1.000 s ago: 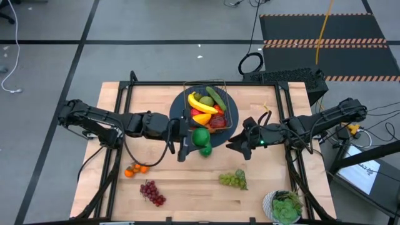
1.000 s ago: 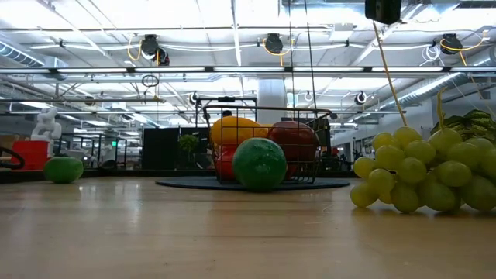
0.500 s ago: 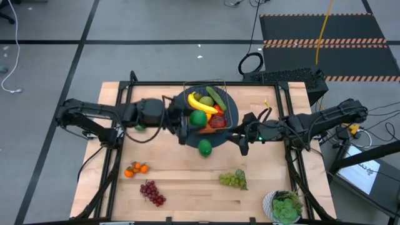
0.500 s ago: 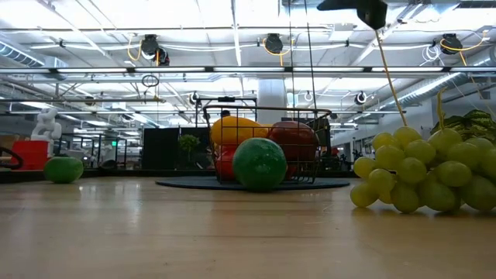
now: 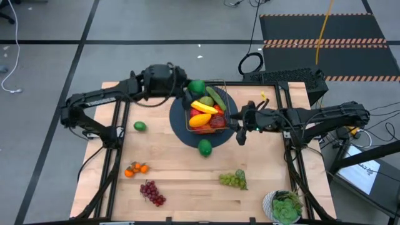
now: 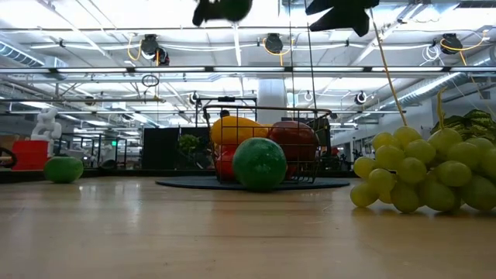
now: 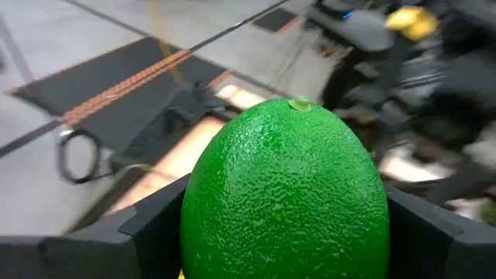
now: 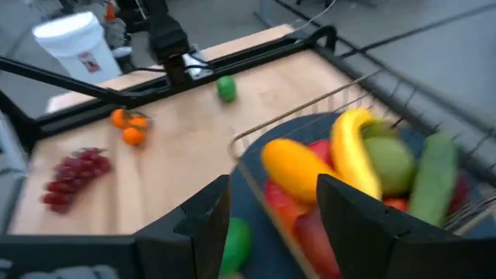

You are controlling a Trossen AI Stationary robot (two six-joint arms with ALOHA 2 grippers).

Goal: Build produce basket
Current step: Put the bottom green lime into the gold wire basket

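Note:
The wire basket (image 5: 215,115) stands on a round dark-blue mat (image 5: 181,122) and holds a banana (image 5: 203,103), a cucumber (image 5: 217,97), a mango and red fruit. My left gripper (image 5: 190,87) is raised over the basket's far-left corner, shut on a green lime (image 5: 196,87). My right gripper (image 5: 240,125) is half open, beside the basket's right side, and looks at its contents (image 8: 353,159). Another green fruit (image 5: 204,147) rests at the mat's near edge. A small lime (image 5: 140,126), oranges (image 5: 135,169), purple grapes (image 5: 152,192) and green grapes (image 5: 233,180) lie on the table. My left gripper pinches the bumpy green lime (image 7: 287,194) between its two fingers (image 7: 159,232), one on each side of its widest part. The fingers come in roughly level from the table's left. The lime is lifted clear, high above the table (image 6: 225,9), its stem nub (image 7: 298,102) facing away from the wrist.
A leafy plant in a white pot (image 5: 284,207) stands at the table's near right corner. Black frame rails (image 5: 119,112) run along the table's left and right sides. Bare wood (image 5: 187,175) shows between the mat and the near fruit.
My left gripper carried the lime up from the mat's near edge, over the basket toward the far edge, and now holds it high over the basket's far-left corner. My right gripper moved toward the far edge, closer to the basket's right side. The other green fruit stayed put.

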